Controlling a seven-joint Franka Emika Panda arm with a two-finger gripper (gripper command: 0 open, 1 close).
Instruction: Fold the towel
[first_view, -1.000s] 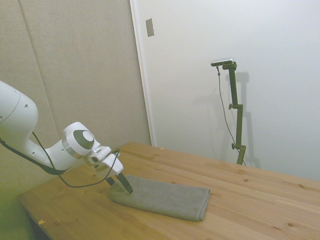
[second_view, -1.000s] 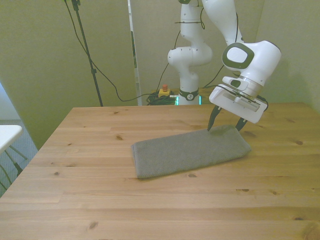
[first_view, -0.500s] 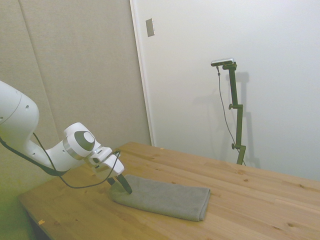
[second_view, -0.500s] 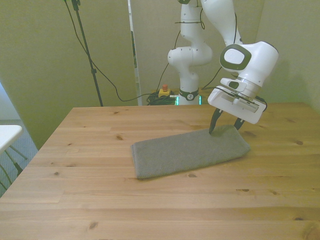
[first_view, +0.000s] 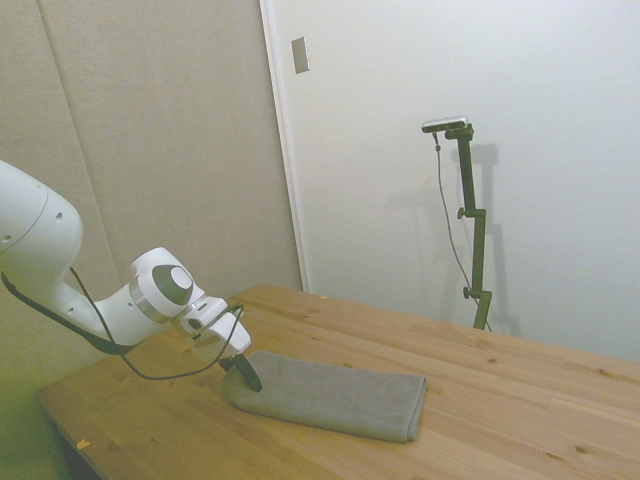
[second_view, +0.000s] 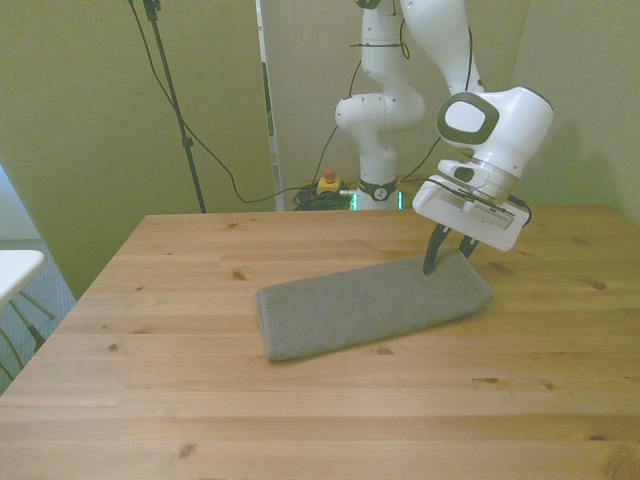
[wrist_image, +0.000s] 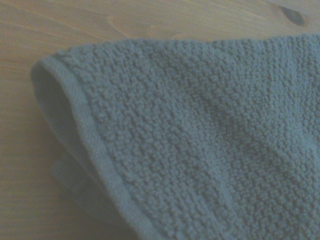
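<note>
The towel (second_view: 370, 305) is a thick taupe terry cloth lying folded in a long strip on the wooden table (second_view: 200, 400). It runs diagonally, from the middle toward the front view's right. My gripper (second_view: 448, 258) stands at the strip's end on the front view's right, its dark fingers shut on the towel's edge, which is slightly raised there. In the side view the gripper (first_view: 247, 375) sits at the near-left end of the towel (first_view: 330, 395). The wrist view shows a towel corner (wrist_image: 200, 125) close up, its hemmed top layer lifted off the layers beneath.
A small yellow box with a red button (second_view: 327, 182) and cables sit behind the table's far edge near the arm's base. A white object (second_view: 15, 270) pokes in at the front view's left edge. Bare wood surrounds the towel.
The fingers have closed in on the towel's end. The whole strip has slid a little toward the front view's left, and the gripper has lowered slightly.
</note>
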